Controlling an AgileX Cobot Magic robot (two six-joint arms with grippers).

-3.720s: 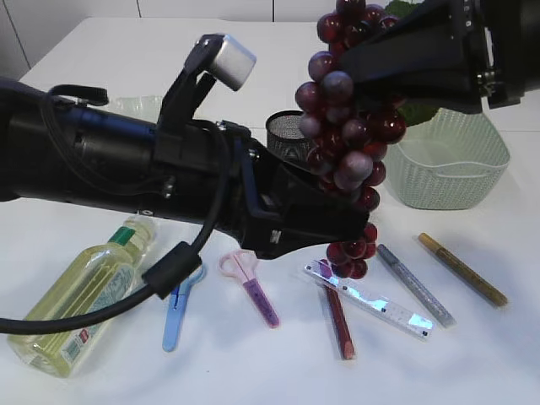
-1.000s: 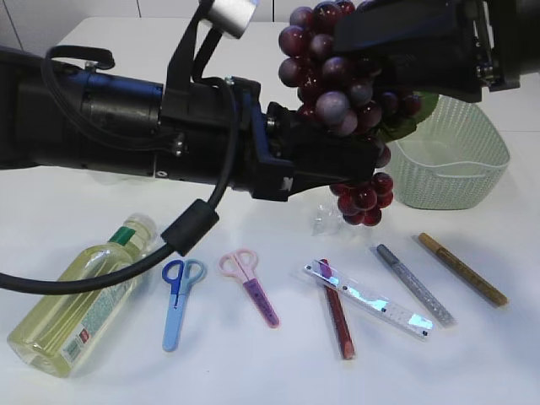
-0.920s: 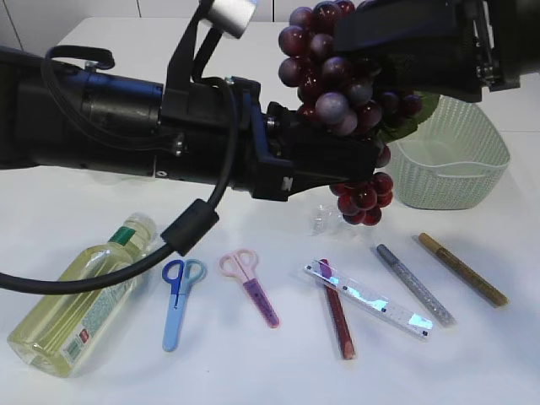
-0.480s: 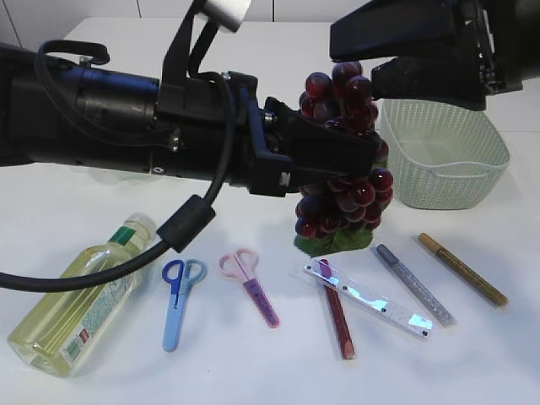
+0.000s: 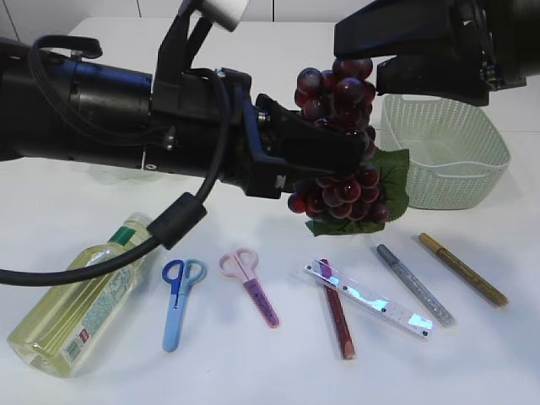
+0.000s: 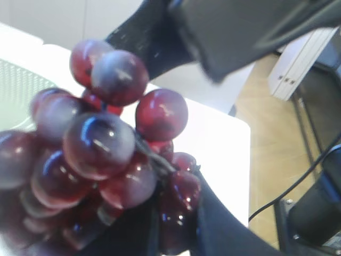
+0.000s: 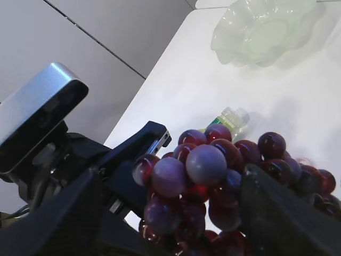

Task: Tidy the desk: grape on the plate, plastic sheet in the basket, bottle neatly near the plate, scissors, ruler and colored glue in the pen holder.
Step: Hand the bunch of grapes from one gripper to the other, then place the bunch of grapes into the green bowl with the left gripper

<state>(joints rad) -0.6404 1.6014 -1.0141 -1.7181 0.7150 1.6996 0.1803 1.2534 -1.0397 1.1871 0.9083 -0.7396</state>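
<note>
A bunch of dark red grape with a green leaf hangs above the table. My left gripper is shut on it from the left; in the left wrist view the berries fill the frame above the left gripper. My right gripper stands open just above the bunch, its jaws wide on both sides of the grape. The glass plate lies far back. Bottle, blue scissors, pink scissors, ruler and glue sticks lie in front. Pen holder and plastic sheet are hidden.
The pale green basket stands at the back right, under the right arm. A silver glue stick and a gold one lie at the front right. The thick left arm spans the left half of the table.
The right gripper has opened and let go of the grape. The bunch now hangs from the left gripper alone, with its leaf turned into view.
</note>
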